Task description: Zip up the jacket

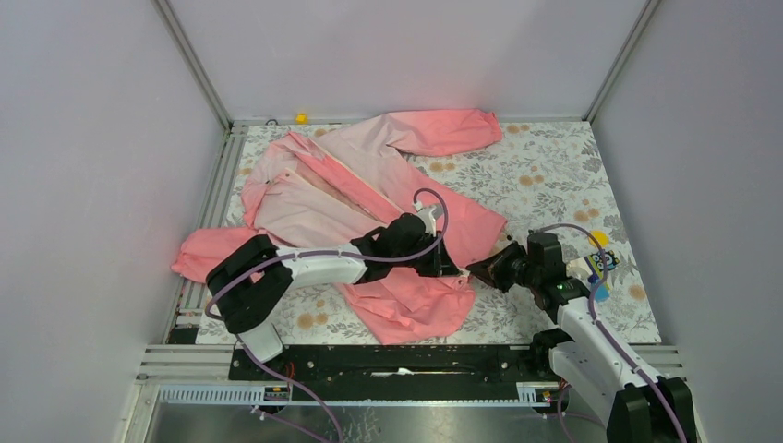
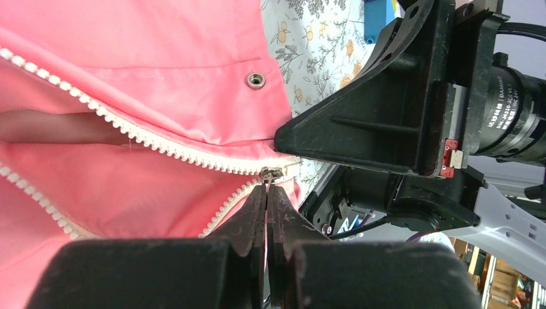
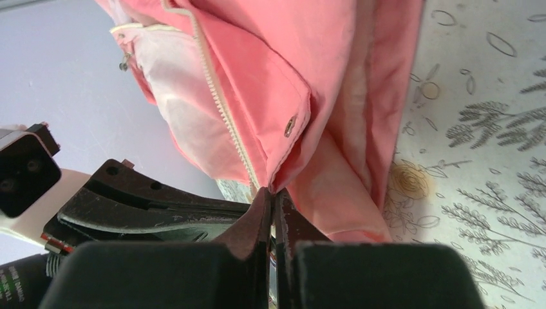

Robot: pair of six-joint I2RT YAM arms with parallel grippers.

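The pink jacket (image 1: 369,194) lies spread on the floral table, collar at the far left, hem toward the near right. Its whitish zipper (image 2: 161,147) is open in a V that meets at the small metal pull (image 2: 271,172). My left gripper (image 2: 267,190) is shut on that pull at the hem (image 1: 443,268). My right gripper (image 3: 273,194) is shut on the jacket's hem corner just below the zipper's end, next to a metal snap (image 3: 290,125). It also shows in the top view (image 1: 485,268), facing the left gripper closely.
A small blue and yellow toy (image 1: 602,263) lies beside the right arm. A small yellow object (image 1: 301,117) sits at the far edge. Grey walls enclose the table on three sides. The floral cloth (image 1: 554,175) is bare at the right.
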